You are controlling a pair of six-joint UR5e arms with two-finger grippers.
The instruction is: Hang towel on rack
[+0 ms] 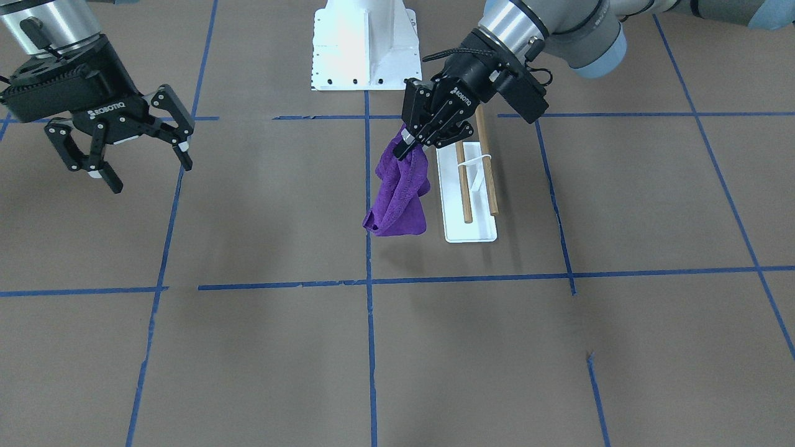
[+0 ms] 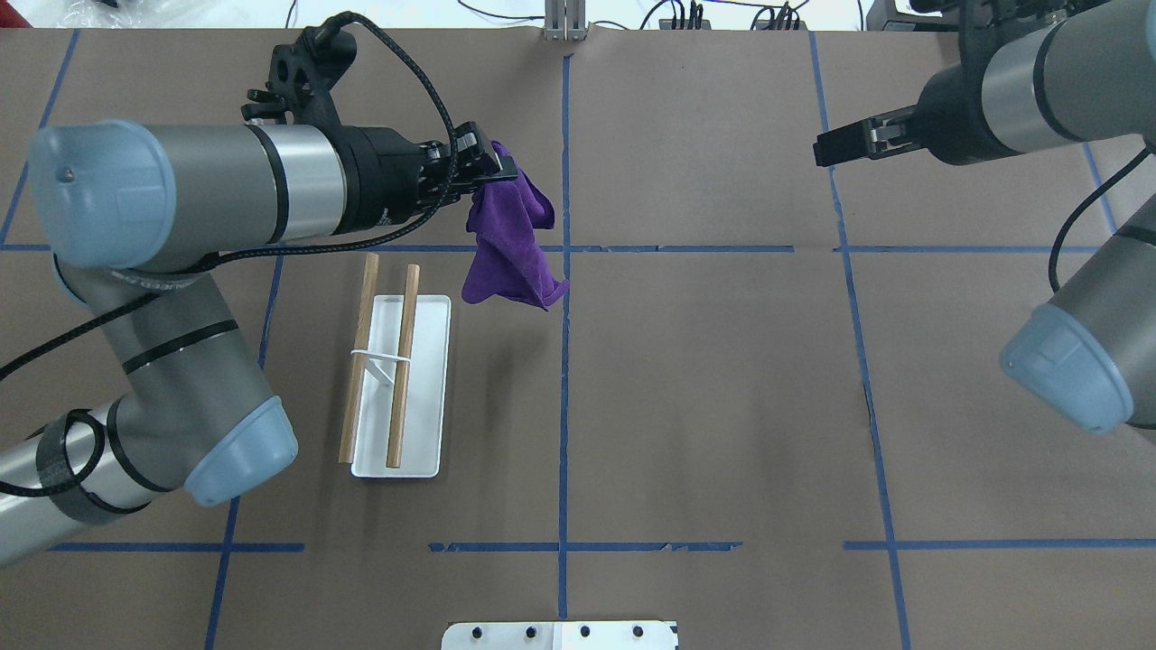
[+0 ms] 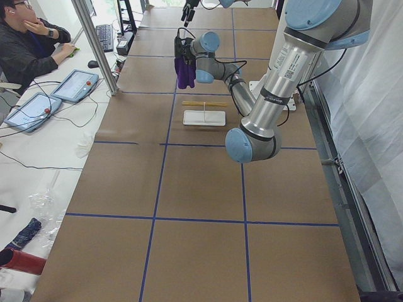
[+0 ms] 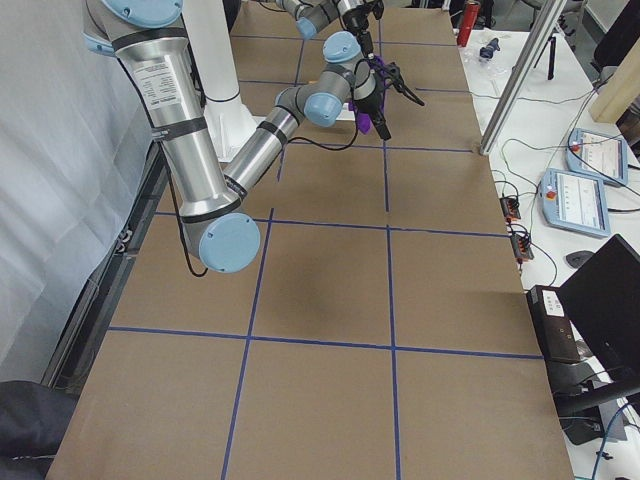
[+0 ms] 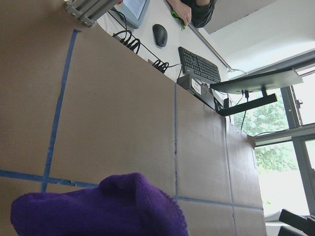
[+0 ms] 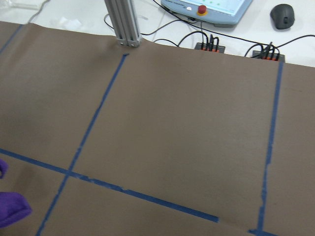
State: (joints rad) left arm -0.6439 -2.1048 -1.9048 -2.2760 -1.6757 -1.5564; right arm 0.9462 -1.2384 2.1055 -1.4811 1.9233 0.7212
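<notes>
My left gripper point(image 1: 410, 144) point(image 2: 495, 167) is shut on the top of a purple towel point(image 1: 399, 192) point(image 2: 508, 244), which hangs bunched in the air just beside the rack. The rack point(image 1: 477, 180) point(image 2: 388, 361) has two parallel wooden dowels on a thin white support over a flat white base; the towel hangs off its far end, toward the table's middle, not touching the dowels. The towel fills the bottom of the left wrist view point(image 5: 98, 209). My right gripper point(image 1: 121, 149) is open and empty, held in the air far off at the other side of the table.
A large white bolted metal pedestal point(image 1: 365, 46) stands at the robot's edge of the table. Blue tape lines grid the brown table top point(image 2: 704, 379). Cables, tablets and an operator point(image 3: 28, 44) are beyond the table's far edge.
</notes>
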